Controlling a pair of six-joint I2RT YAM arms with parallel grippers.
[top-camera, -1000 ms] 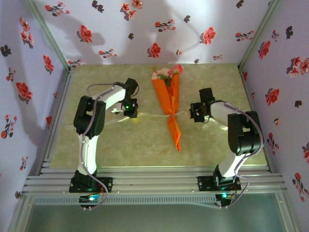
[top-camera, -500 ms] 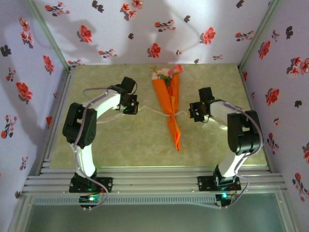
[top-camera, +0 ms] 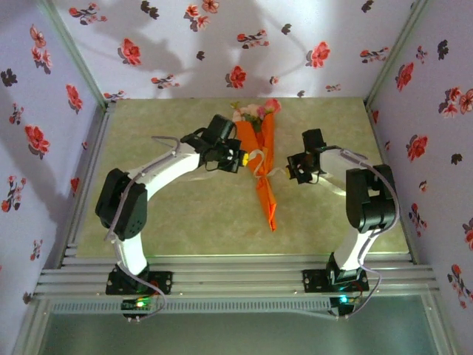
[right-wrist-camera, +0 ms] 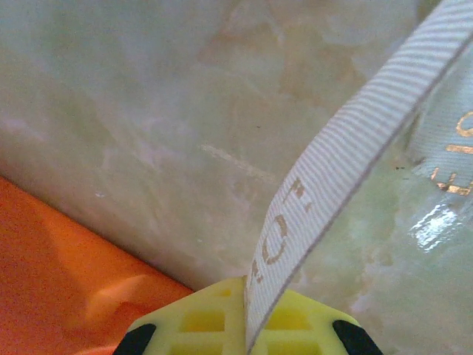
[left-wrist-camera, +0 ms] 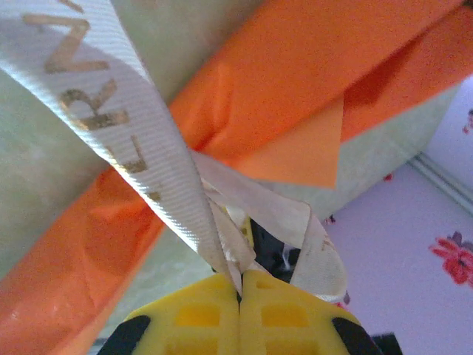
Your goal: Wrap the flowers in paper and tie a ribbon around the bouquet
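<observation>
I pinch the thin cream gold-lettered ribbon (left-wrist-camera: 111, 126) tight in my left gripper (left-wrist-camera: 240, 279) and right gripper (right-wrist-camera: 247, 288), one on each side of the slim orange paper bouquet (top-camera: 264, 181). It lies mid-table (top-camera: 185, 222), ready for knotting.

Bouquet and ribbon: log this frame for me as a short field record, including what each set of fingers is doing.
bouquet: orange paper cone lying on the table, blooms toward the far wall
ribbon: cream with gold lettering, crossing the cone at its pinched waist
left fingers: shut on the ribbon, close against the cone's left side
right fingers: shut on the ribbon, out to the cone's right
knot: cannot tell whether one is formed
</observation>
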